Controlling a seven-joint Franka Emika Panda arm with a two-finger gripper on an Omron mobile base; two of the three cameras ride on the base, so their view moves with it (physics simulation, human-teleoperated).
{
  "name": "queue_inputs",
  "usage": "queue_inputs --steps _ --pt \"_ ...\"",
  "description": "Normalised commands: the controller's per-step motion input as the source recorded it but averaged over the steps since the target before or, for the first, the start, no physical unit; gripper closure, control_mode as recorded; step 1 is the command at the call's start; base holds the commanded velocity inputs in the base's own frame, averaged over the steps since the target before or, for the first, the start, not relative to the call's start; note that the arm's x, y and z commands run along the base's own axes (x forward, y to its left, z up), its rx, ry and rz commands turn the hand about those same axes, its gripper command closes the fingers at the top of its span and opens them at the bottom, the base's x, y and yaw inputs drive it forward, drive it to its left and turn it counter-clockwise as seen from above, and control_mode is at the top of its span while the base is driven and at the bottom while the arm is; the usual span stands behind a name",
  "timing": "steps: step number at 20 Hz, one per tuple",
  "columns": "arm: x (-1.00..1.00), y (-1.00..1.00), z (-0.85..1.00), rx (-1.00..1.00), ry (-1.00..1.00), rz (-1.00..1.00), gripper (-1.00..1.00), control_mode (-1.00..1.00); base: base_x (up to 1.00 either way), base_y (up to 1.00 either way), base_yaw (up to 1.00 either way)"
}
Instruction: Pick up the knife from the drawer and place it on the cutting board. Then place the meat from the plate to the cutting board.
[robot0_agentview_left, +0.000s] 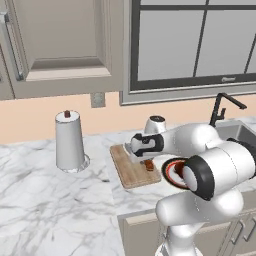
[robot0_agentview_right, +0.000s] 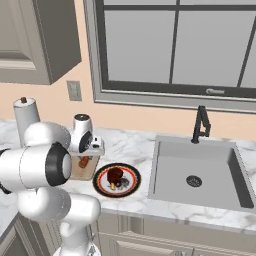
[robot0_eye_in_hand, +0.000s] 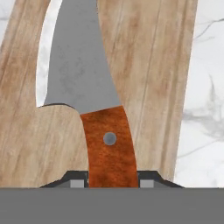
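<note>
A robot gripper (robot0_eye_in_hand: 112, 180) clasps a knife (robot0_eye_in_hand: 94, 113) by its reddish handle above the wooden cutting board (robot0_eye_in_hand: 148, 70); meat (robot0_agentview_right: 115, 174) sits on a plate (robot0_agentview_right: 131, 187).

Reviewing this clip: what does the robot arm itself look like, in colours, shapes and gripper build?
The arm is glossy white, built of rounded, bulbous segments with black rings at the joints. Its wrist ends in a white and dark hand carrying the two-finger gripper. The small fingertips are dark grey with lighter grey square pads. No cables, logos or markings can be made out on it.
</note>
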Motion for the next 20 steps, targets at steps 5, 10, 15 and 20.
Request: queue_inputs --steps 5,10,15,20 --pt "0.08 0.01 -0.47 0.0 0.0 0.0 1.0 -1.0 0.0 0.0 0.0" --pt "0.22 0.0 -0.36 0.0 0.0 0.0 1.0 -1.0 0.0 0.0 0.0" --pt "0.13 0.07 -0.4 0.0 0.0 0.0 -1.0 -1.0 0.0 0.0 0.0" --pt "-0.1 0.01 0.25 0.0 0.0 -0.01 -1.0 -1.0 0.0 0.0 0.0"
